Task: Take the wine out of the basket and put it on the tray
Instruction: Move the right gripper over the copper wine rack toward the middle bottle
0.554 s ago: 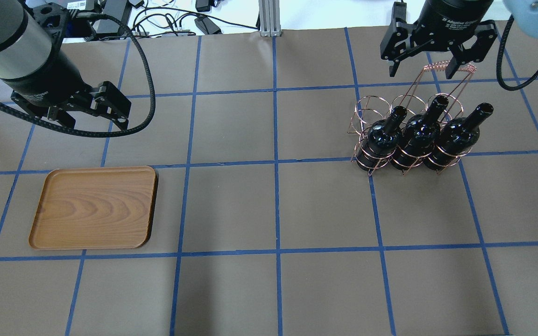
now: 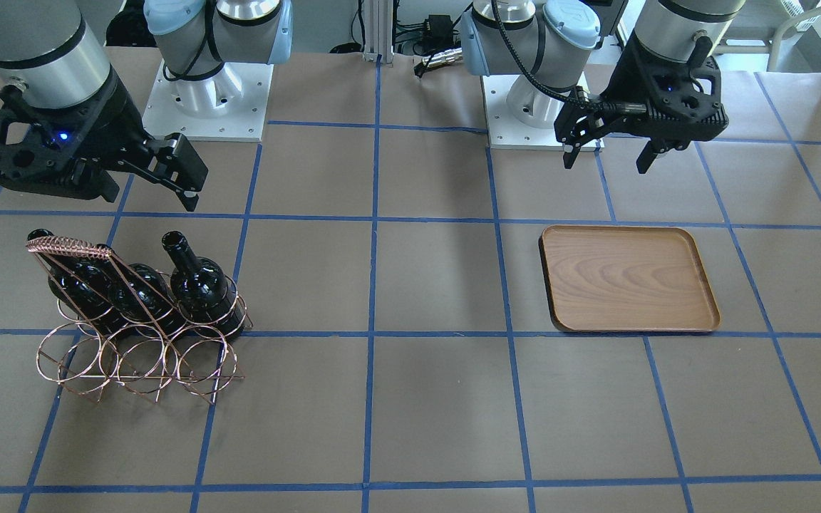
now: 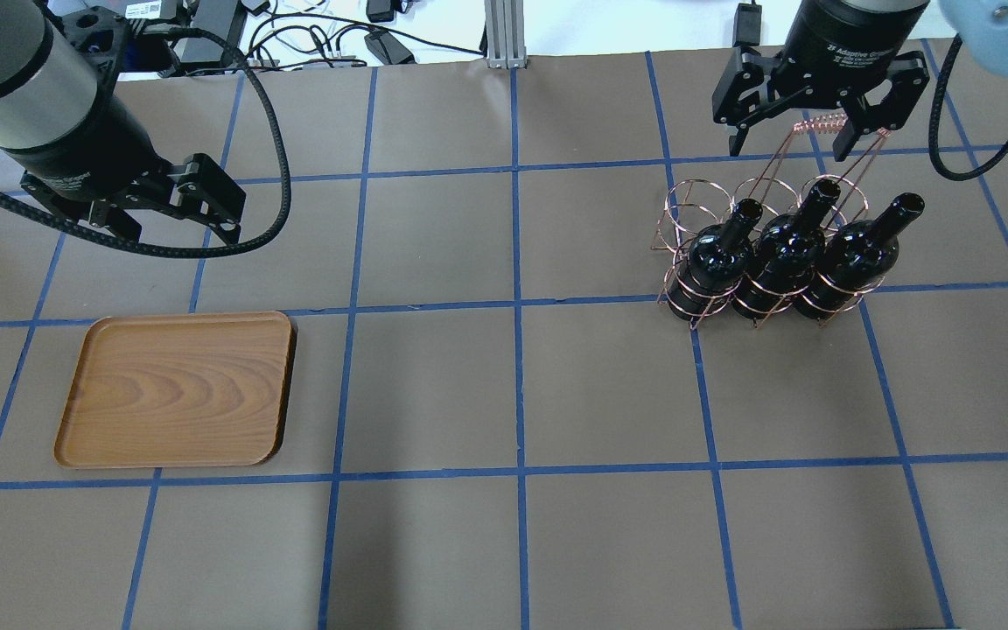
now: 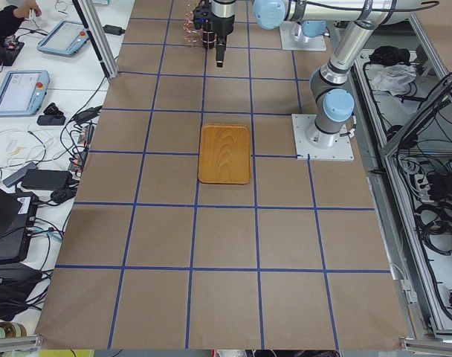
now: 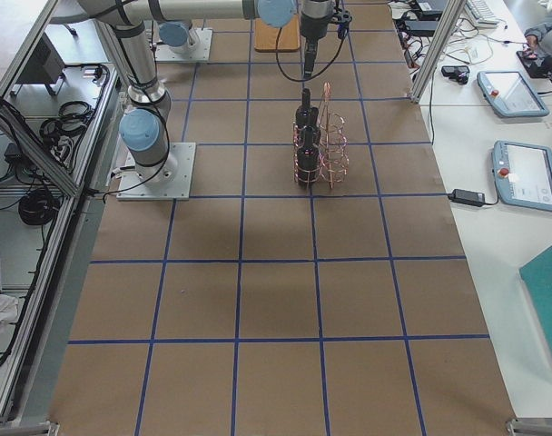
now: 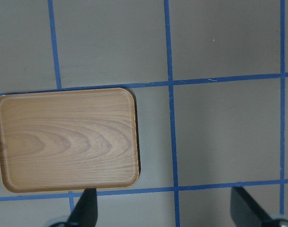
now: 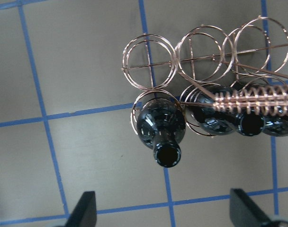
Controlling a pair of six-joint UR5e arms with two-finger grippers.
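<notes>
Three near-black wine bottles stand in the copper wire basket (image 3: 688,206) at the table's right: left (image 3: 718,258), middle (image 3: 784,249) and right (image 3: 858,249). My right gripper (image 3: 788,149) is open and empty, above the basket's far side by its coiled handle (image 3: 828,124). In the right wrist view one bottle (image 7: 163,127) stands between and ahead of my open fingertips (image 7: 85,210), the handle (image 7: 257,101) over the others. The wooden tray (image 3: 176,389) lies empty at the left. My left gripper (image 3: 176,229) is open and empty, above the table behind the tray (image 6: 66,139).
The table is brown paper with a blue tape grid. The basket's far row of rings (image 7: 148,59) holds nothing. In the front-facing view the basket (image 2: 140,356) is on the left and the tray (image 2: 628,278) on the right. Cables lie past the table's far edge, and the arm bases stand on its near side.
My right gripper has shifted slightly over the basket's handle. The left arm, the bottles and the tray have not moved.
</notes>
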